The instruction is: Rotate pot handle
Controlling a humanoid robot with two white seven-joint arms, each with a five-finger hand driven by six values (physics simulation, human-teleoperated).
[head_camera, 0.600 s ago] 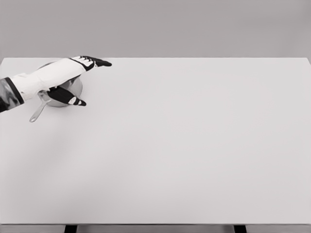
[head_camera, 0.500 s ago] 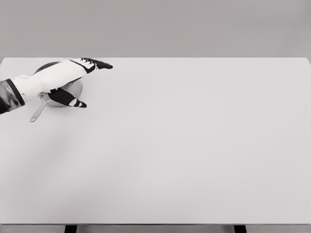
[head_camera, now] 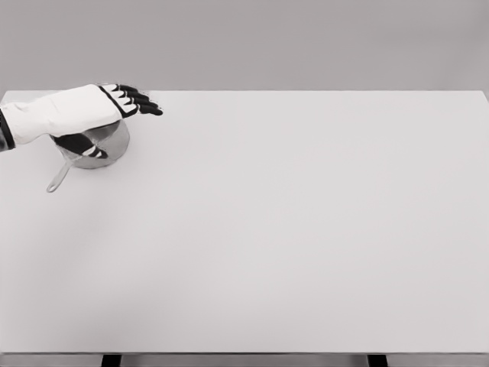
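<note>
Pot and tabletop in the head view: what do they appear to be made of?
The small round silver pot with its long thin handle looks like polished metal, likely steel: grey sheen, bright highlights on the wall. The wide white table looks matte, possibly laminate or painted board; no reflections, so it stays open.

The left hand (head_camera: 103, 111) is white across its back with black fingers (head_camera: 141, 103) — white marks edge the knuckles. The pot (head_camera: 103, 149) and its handle (head_camera: 59, 176) are silver-grey metal. The surface (head_camera: 290, 229) is plain pale white — the backdrop flat grey.
</note>
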